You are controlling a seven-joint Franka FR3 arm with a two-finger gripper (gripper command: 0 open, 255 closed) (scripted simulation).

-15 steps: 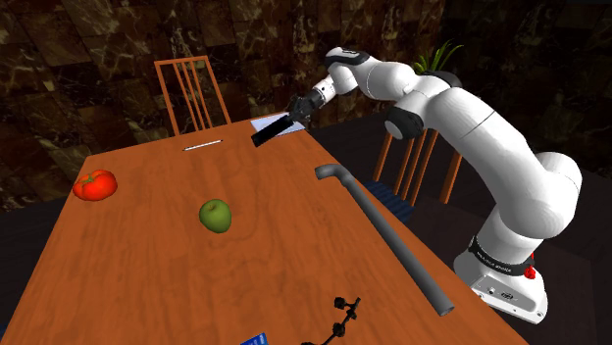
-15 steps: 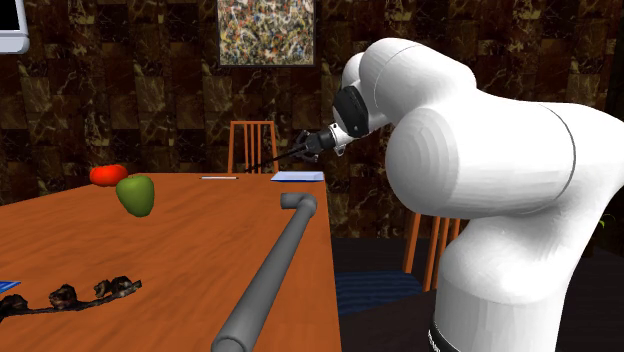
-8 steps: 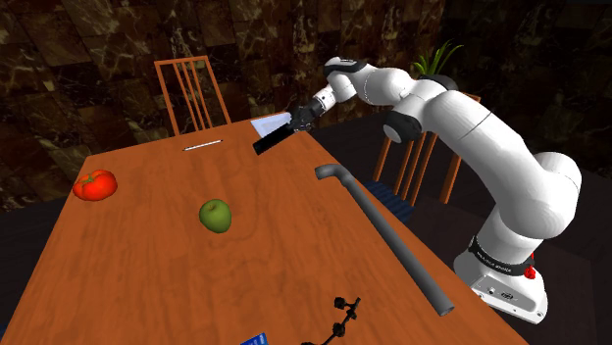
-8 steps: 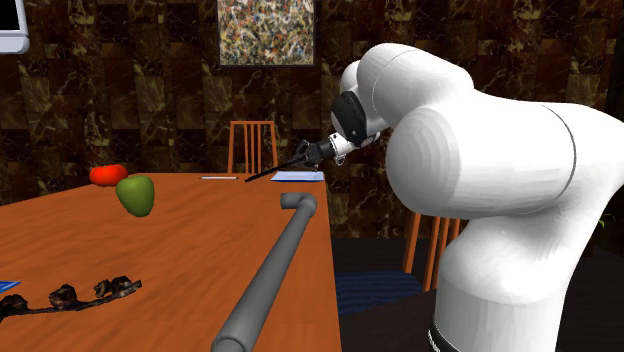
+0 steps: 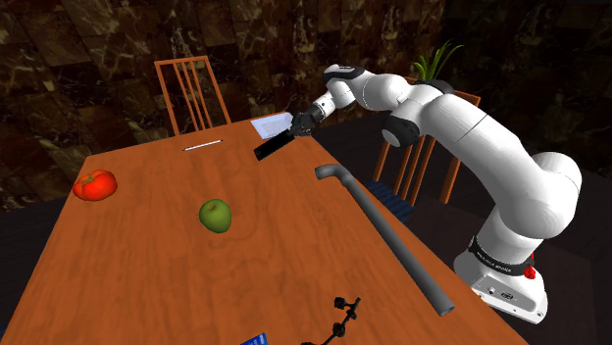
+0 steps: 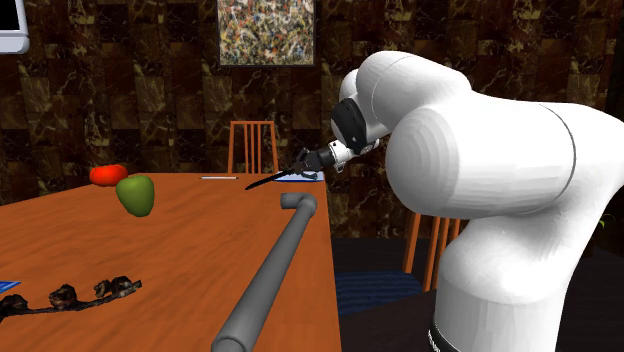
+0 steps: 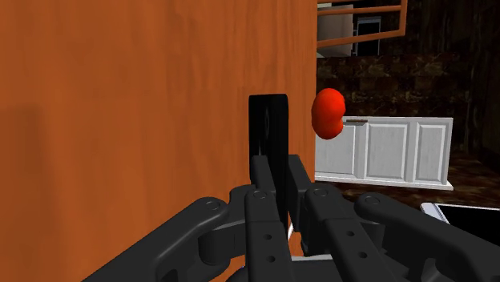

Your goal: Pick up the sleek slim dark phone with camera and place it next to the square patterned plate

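1. Short answer: there was nothing I could actually read from my end.
2. The closest thing was the dark band point(image 5: 494, 258) wrapped round the bottom of the arm point(image 5: 461, 118) in the shoulder view. It carried a line of pale lettering, but way too small for me to make out even one word.
3. Just under that, the white base point(image 5: 512, 299) had a small dark mark on its side. It looked like a logo, but I couldn't tell what it said.
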